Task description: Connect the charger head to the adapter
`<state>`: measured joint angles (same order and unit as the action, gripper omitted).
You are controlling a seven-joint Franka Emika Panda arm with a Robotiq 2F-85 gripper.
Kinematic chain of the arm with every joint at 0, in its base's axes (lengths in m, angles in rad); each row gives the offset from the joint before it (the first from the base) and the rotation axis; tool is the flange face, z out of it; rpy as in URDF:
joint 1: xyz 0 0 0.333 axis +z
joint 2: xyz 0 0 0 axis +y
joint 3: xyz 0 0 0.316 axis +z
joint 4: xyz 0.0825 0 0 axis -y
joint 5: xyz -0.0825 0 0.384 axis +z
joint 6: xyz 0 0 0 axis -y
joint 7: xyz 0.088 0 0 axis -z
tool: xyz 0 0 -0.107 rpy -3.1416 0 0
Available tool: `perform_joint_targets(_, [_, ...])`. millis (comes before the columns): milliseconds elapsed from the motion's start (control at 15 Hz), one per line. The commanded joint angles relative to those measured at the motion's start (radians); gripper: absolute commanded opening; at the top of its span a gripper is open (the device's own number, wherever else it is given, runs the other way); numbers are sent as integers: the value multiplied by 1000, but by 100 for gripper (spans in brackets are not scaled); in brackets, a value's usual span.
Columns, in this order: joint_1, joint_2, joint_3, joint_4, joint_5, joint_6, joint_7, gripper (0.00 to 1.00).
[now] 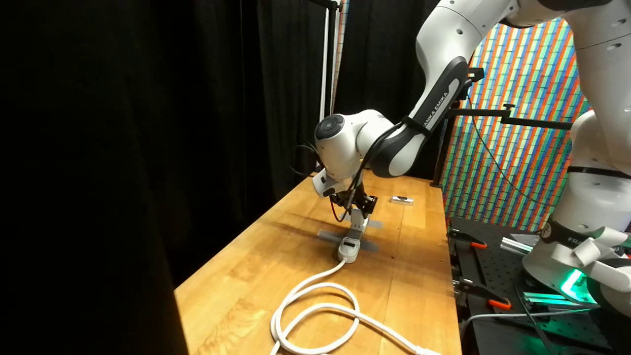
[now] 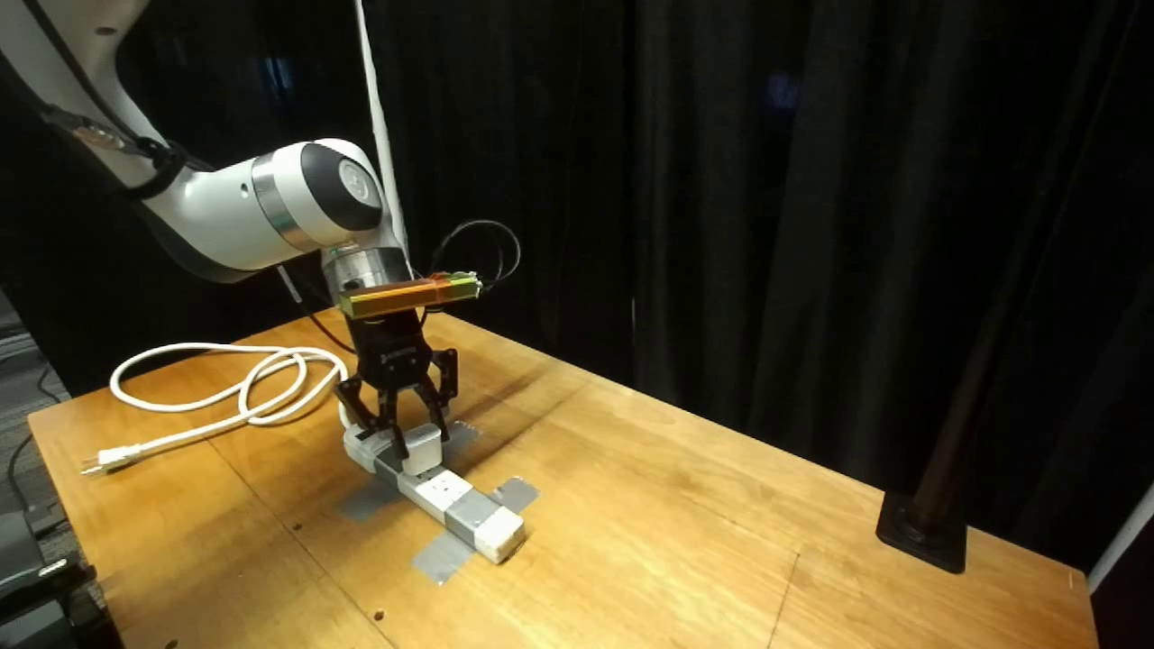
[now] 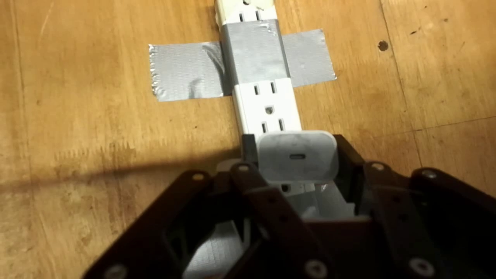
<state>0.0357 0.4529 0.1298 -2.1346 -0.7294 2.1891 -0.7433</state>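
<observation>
Gripper (image 3: pixel 297 152): pinching the charger (image 3: pixel 297 164)
Power strip (image 2: pixel 442 492): beneath, contact unclear, long axis crossing the gripper's closing direction

in an exterior view, "anka emika" runs along a dark panel (image 1: pixel 440 101) of the arm (image 1: pixel 446 37) above the table (image 1: pixel 424 276); "fra" shows on the arm's base (image 1: pixel 584 204) beside the table. lettering on the gripper (image 2: pixel 422 442), over the table, is too small to read.
</observation>
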Motion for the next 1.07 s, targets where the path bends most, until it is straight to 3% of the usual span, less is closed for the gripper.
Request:
perform_joint_targets(0, [5, -20, -11, -54, -8, 43, 21, 23])
perform_joint_targets(1000, [10, -6, -2, -98, -51, 87, 150, 23])
